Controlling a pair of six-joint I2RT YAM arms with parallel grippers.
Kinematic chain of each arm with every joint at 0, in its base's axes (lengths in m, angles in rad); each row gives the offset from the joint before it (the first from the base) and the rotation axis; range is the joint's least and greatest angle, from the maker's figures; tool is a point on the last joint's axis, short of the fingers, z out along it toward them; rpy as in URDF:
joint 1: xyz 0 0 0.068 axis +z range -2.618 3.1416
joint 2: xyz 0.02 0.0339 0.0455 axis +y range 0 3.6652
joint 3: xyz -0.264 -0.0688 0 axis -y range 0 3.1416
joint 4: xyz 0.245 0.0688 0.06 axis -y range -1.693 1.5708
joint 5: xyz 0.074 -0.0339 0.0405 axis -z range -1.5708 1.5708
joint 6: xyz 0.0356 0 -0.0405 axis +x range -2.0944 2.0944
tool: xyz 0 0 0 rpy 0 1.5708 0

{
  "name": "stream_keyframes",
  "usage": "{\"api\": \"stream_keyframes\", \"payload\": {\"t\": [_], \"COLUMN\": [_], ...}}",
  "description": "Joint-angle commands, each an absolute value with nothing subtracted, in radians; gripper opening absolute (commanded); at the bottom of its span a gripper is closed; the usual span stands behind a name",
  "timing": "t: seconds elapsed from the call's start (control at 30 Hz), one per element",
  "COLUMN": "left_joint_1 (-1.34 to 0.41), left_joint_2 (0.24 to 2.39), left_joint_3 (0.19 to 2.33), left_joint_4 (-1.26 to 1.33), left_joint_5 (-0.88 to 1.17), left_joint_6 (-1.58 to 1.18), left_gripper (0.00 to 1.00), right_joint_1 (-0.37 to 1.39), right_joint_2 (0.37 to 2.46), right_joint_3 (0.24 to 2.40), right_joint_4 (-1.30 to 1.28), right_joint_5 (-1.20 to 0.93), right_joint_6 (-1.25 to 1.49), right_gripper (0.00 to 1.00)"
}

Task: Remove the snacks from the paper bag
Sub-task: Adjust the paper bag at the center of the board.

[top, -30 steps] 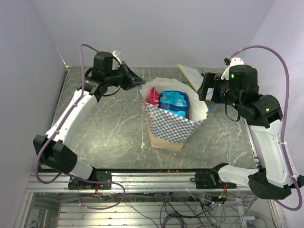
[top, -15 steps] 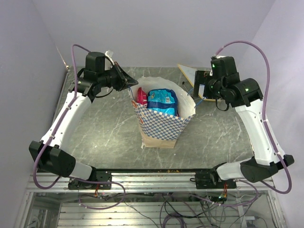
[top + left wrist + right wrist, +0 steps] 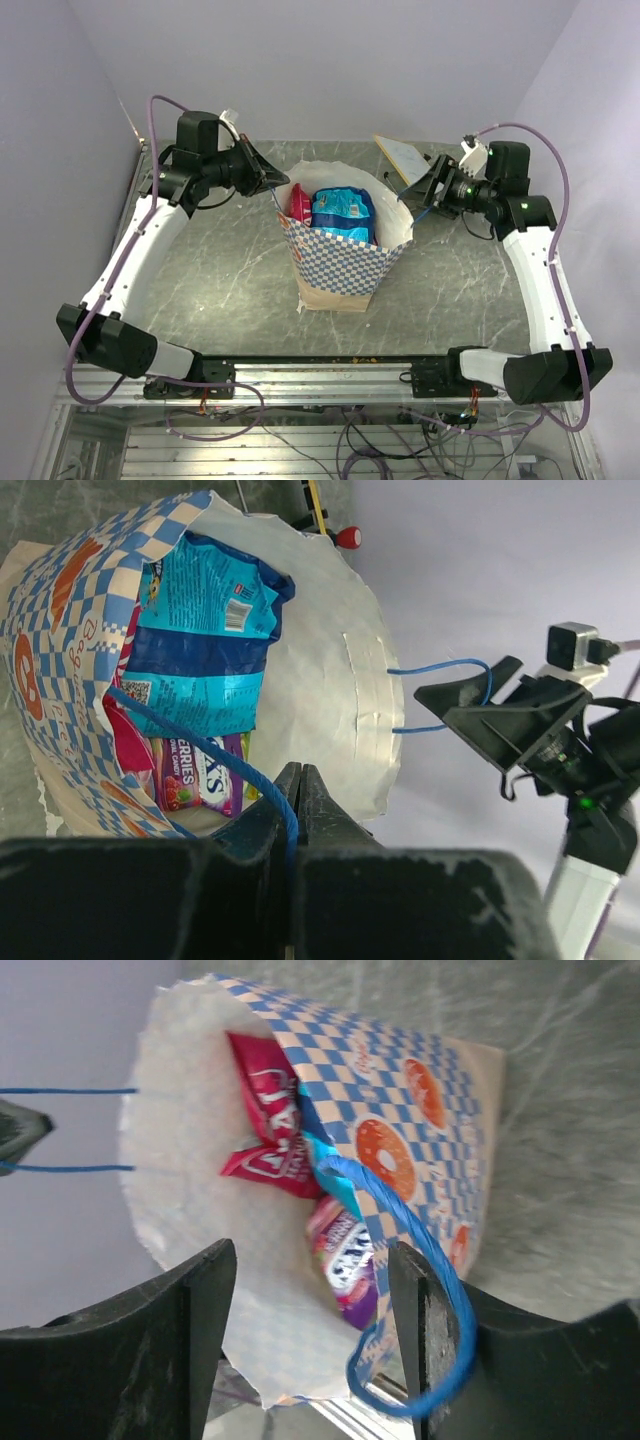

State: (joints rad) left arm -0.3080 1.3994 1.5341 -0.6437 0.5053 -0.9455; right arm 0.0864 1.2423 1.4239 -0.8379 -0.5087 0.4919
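1. My left gripper (image 3: pixel 298 785) is clamped tight on one blue string handle (image 3: pixel 190 730) of the checkered paper bag (image 3: pixel 345 265).
2. My right gripper (image 3: pixel 312 1260) has its fingers apart; the other handle (image 3: pixel 440 1270) loops across one finger, unpinched.
3. The bag stands upright on the table (image 3: pixel 220 270), with the blue packet (image 3: pixel 342 212) and red packet (image 3: pixel 299 203) inside.

The paper bag (image 3: pixel 340 265) has slid left (a little) and the right jaws now face it

Wide paper bag (image 3: pixel 340 265) mouth, free from above; blue packet (image 3: pixel 342 211), red packet (image 3: pixel 298 204) inside.
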Motion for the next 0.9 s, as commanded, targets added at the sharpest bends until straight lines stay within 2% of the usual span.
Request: {"api": "stream_keyframes", "payload": {"t": [0.0,0.2,0.3,0.33,0.47,0.6,0.7,0.87], "left_joint_1": [-0.301,-0.301,-0.3,-0.3,-0.3,-0.3,-0.301,-0.301], "left_joint_2": [1.342,1.303,1.286,1.281,1.263,1.261,1.254,1.252], "left_joint_3": [1.534,1.476,1.468,1.469,1.472,1.459,1.444,1.435], "left_joint_4": [-0.629,-0.571,-0.59,-0.599,-0.615,-0.602,-0.579,-0.585], "left_joint_5": [0.564,0.595,0.591,0.59,0.591,0.6,0.601,0.604], "left_joint_6": [-0.942,-0.974,-0.968,-0.967,-0.968,-0.981,-0.996,-0.993], "left_gripper": [0.07,0.07,0.07,0.07,0.08,0.07,0.07,0.07], "right_joint_1": [0.032,0.027,0.027,0.028,0.028,0.026,0.022,0.018], "right_joint_2": [1.182,1.153,1.133,1.13,1.113,1.12,1.143,1.124], "right_joint_3": [1.257,1.105,1.039,1.028,1.047,1.086,1.121,1.108], "right_joint_4": [-0.395,-0.053,0.107,0.139,0.077,-0.017,-0.157,-0.116], "right_joint_5": [-0.922,-0.974,-1.006,-1.011,-1.005,-0.997,-0.95,-0.933], "right_joint_6": [0.722,0.931,1.045,1.066,1.028,0.965,0.9,0.951], "right_gripper": [0.61,0.6,0.44,0.41,0.42,0.47,0.49,0.5]}}
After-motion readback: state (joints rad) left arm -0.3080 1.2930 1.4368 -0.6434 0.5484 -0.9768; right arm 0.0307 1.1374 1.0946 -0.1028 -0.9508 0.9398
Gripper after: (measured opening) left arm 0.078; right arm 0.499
